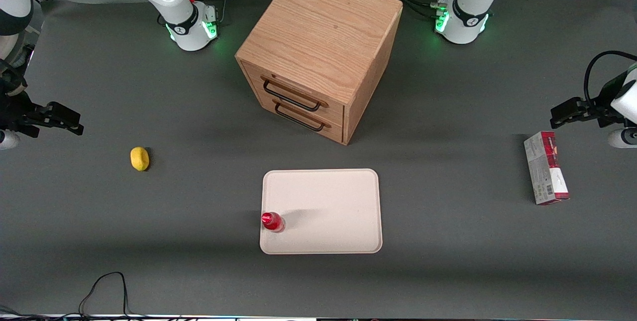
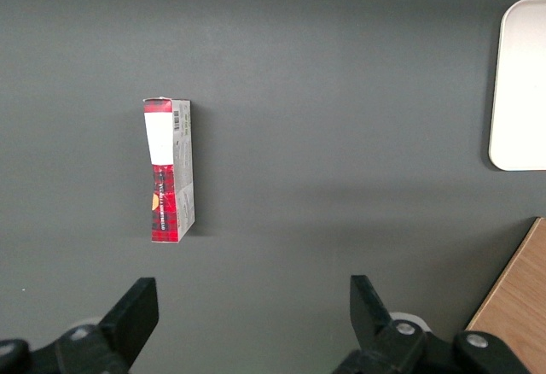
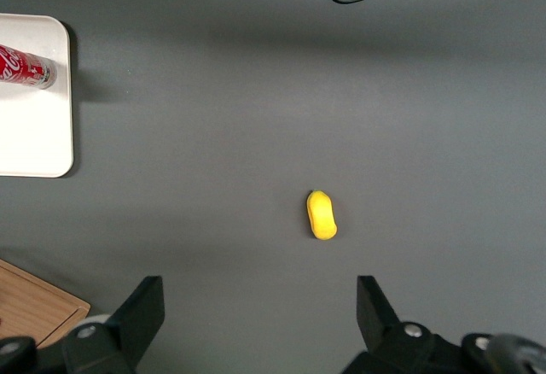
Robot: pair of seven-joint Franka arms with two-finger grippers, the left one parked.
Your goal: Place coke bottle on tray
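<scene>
Coke bottle stands upright on the tray, right at the tray's edge toward the working arm's end, roughly 8 o'clock from tray centre in the front view. Gripper is spread wide and holds nothing, hanging above the worktop at the working arm's end, well apart from the bottle, with the yellow lump at about its 4 o'clock. Wooden cabinet sits at the tray's 12 o'clock; red-and-grey carton lies toward the parked arm's end.
</scene>
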